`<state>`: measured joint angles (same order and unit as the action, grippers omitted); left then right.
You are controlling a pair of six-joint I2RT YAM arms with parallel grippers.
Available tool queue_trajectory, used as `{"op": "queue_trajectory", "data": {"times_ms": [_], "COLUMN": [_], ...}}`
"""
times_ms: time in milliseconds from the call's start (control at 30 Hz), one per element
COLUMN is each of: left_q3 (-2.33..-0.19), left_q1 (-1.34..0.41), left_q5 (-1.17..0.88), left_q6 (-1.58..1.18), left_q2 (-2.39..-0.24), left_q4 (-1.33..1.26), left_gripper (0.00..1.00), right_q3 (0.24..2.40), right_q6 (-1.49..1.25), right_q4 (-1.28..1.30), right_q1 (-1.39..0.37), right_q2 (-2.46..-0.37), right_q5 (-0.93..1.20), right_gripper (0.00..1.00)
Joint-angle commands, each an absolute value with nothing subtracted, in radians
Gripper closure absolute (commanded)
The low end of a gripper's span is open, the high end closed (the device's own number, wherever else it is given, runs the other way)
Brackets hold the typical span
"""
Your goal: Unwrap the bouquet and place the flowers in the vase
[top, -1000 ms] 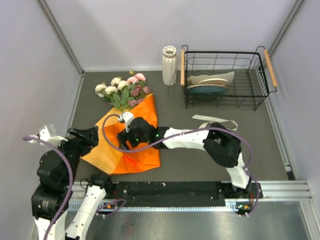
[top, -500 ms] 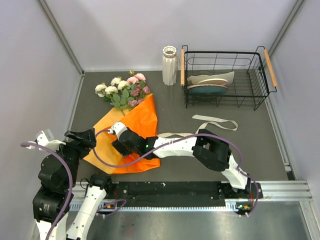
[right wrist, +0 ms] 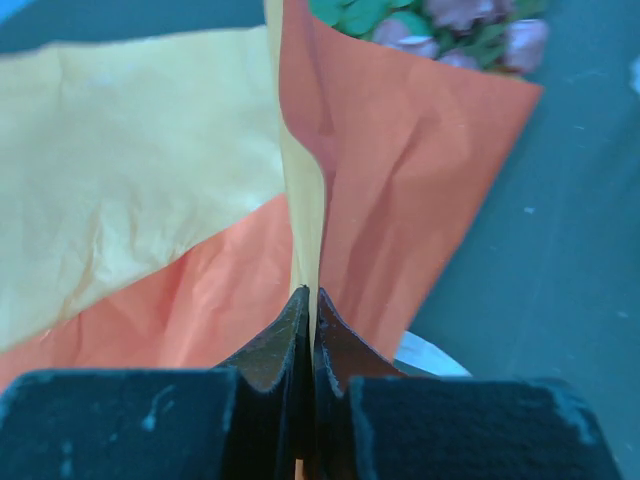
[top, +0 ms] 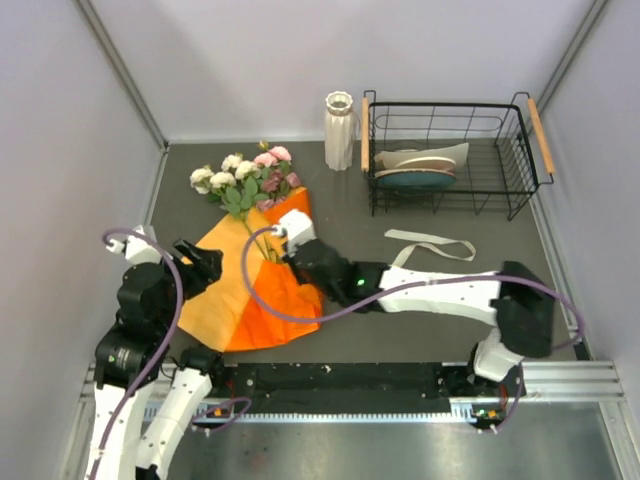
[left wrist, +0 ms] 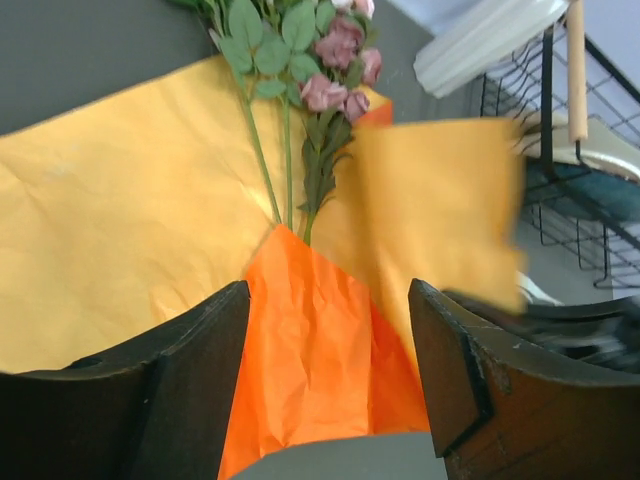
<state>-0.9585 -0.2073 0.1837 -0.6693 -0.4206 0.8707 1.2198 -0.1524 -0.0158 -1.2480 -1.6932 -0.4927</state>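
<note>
Colour-wise, the wrapping paper (top: 240, 300) is two-toned: bright orange on one face and a paler yellow-orange on the other. The flowers (top: 245, 180) are white, pink and dusty mauve, with green leaves and stems. The vase (top: 339, 130) is plain white with vertical ribbing. Right beside the vase, the wire basket (top: 541, 135) is black with tan wooden handles and holds cream plates (top: 420, 160) and a teal dish (top: 415, 181). The ribbon (top: 445, 241) is cream and the table (top: 350, 225) is dark grey.

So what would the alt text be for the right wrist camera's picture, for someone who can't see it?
Two dark fingertips of the right gripper are pinched shut on a raised fold of orange paper, seen close up. The sheet spreads across a dark table, with blurred pink flowers and green leaves at the top edge.
</note>
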Motion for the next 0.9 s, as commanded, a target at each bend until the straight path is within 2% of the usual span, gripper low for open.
{"op": "queue_trajectory", "data": {"times_ms": [0, 167, 367, 500, 767, 867], "left_q3": [-0.905, -0.819, -0.772, -0.752, -0.709, -0.677], "left_q1": [-0.202, -0.202, -0.202, -0.201, -0.146, -0.105], "left_q5": [0.086, -0.058, -0.167, -0.140, -0.178, -0.231], "left_q6": [-0.672, -0.680, -0.673, -0.690, -0.736, -0.752], "left_q2": [-0.449, -0.537, -0.708, -0.794, -0.916, -0.956], "left_q4": [0.753, 0.681, 0.632, 0.623, 0.513, 0.457], "left_gripper": [0.32, 0.34, 0.24, 0.23, 0.32, 0.32], "right_q3": [1.099, 0.939, 0.792, 0.730, 0.605, 0.577], "right_q6": [-0.267, -0.314, -0.385, -0.439, -0.445, -0.434], "right_q4": [0.023, 0.046, 0.052, 0.061, 0.123, 0.164], "right_q1": [-1.151, -1.022, -0.936, -0.904, -0.807, -0.799], "right_q2": [-1.517, -1.360, -1.279, -1.259, -1.181, -1.105], "right_q5": [-0.502, -0.508, -0.449, -0.451, -0.407, -0.387], "right_gripper": [0.98, 0.97, 0.93, 0.74, 0.54, 0.35]}}
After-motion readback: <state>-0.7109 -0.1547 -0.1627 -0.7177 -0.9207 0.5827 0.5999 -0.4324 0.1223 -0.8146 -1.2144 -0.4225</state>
